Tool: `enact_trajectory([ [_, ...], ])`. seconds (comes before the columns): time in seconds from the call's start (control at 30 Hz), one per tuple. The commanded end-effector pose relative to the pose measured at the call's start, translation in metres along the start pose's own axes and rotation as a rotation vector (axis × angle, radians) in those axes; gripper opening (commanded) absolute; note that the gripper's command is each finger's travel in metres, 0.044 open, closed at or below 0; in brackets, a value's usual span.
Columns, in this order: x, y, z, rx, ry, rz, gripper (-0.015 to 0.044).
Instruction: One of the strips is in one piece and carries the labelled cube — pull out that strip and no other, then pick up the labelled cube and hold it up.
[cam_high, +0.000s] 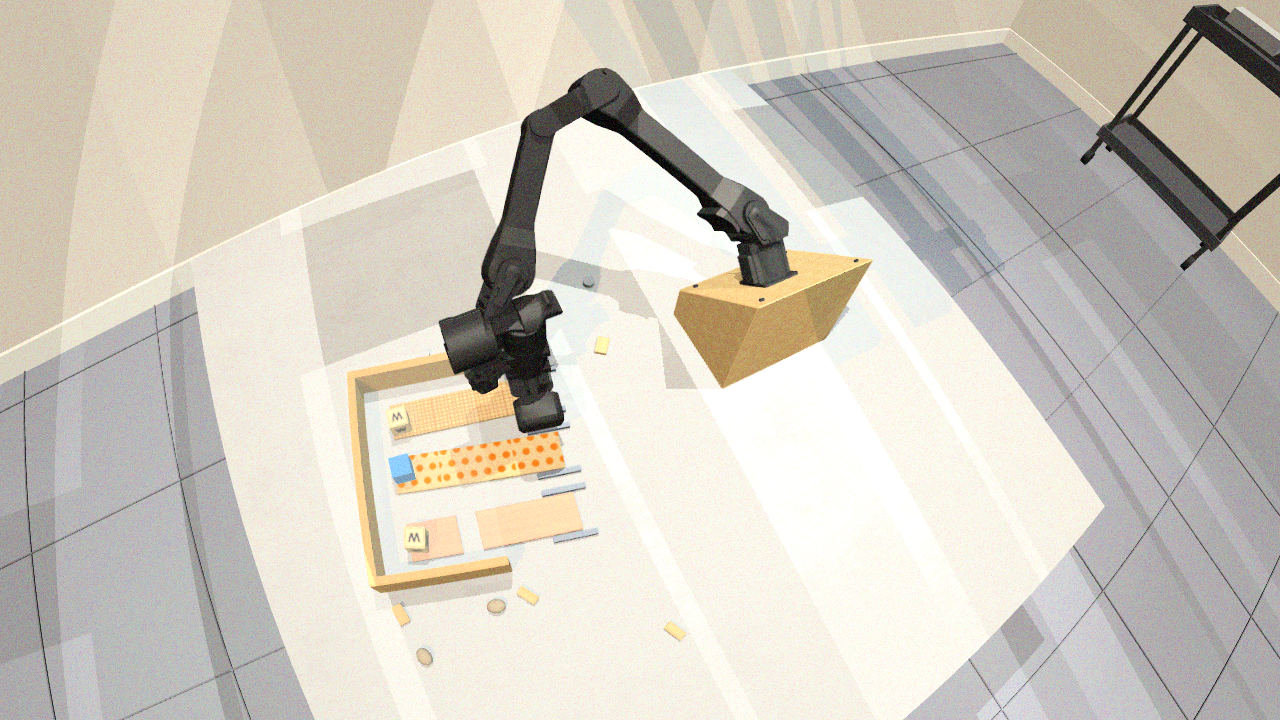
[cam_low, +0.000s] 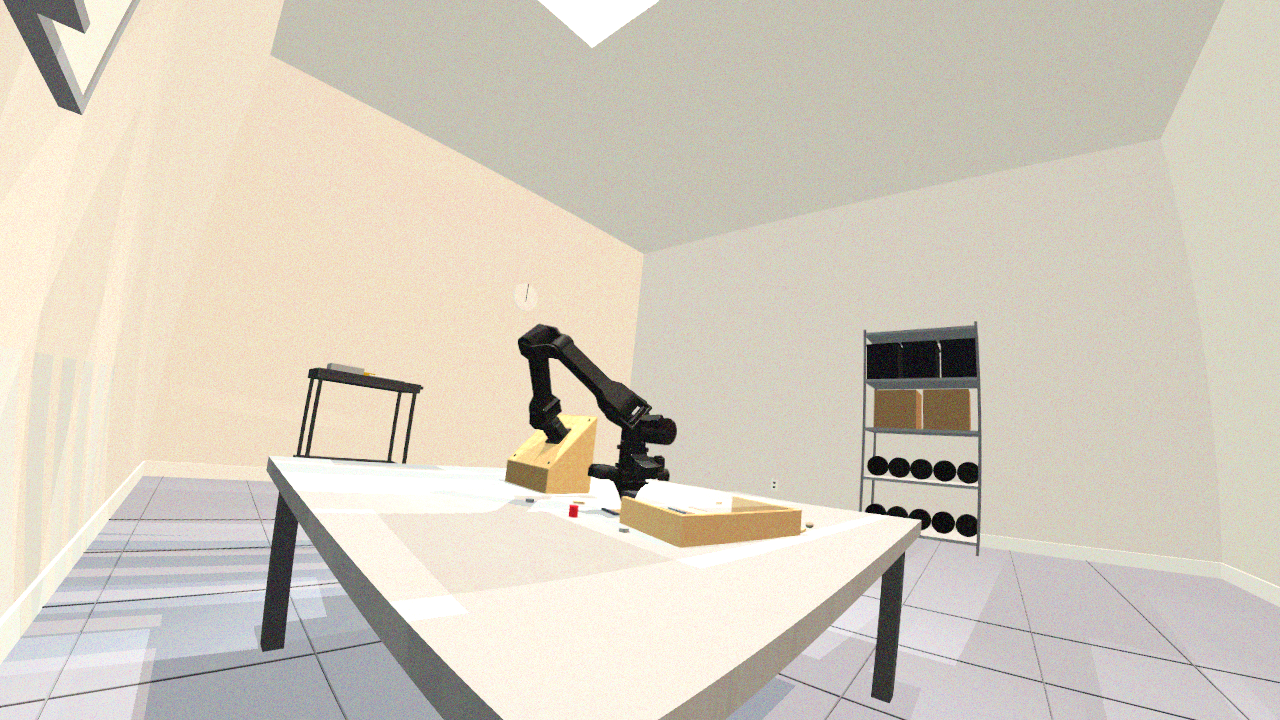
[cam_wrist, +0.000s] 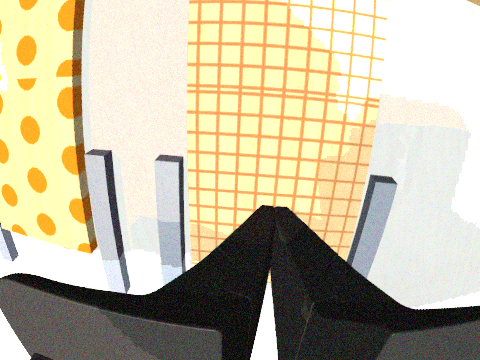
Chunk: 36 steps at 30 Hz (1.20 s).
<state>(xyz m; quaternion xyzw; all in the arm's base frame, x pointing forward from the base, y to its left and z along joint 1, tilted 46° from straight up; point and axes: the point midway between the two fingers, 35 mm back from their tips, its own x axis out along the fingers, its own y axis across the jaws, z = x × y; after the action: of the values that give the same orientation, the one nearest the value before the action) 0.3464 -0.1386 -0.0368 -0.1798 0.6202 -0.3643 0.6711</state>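
Observation:
A grid-patterned strip (cam_high: 460, 409) (cam_wrist: 235, 125) runs unbroken, as far as it shows, to a cube marked "W" (cam_high: 398, 418) on its far end. A dotted strip (cam_high: 487, 460) (cam_wrist: 47, 115) carries a blue cube (cam_high: 401, 468). A plain strip lies in two pieces, a long one (cam_high: 529, 521) and a short one (cam_high: 447, 537), with a gap between; the short piece bears another "W" cube (cam_high: 415, 537). My gripper (cam_wrist: 272, 218) is shut and empty over the grid strip's near end. Whether its tips touch the strip is unclear. The arm hides them in the top view.
A three-sided wooden frame (cam_high: 361, 483) (cam_low: 742, 526) surrounds the strips' far ends. Grey rails (cam_high: 563, 489) (cam_wrist: 171, 215) flank their near ends. A red cylinder (cam_low: 573, 511) stands outside the frame. Small yellow blocks (cam_high: 602, 344) (cam_high: 674, 630) and brown discs (cam_high: 495, 606) (cam_high: 424, 656) lie around.

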Motion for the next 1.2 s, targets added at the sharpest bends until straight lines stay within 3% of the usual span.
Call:
enact_trajectory([
  [0.0, 0.001, -0.001, 0.0, -0.003, -0.001, -0.003, 0.0],
  [1.17, 0.003, 0.001, -0.036, -0.004, 0.001, -0.003, 0.0],
])
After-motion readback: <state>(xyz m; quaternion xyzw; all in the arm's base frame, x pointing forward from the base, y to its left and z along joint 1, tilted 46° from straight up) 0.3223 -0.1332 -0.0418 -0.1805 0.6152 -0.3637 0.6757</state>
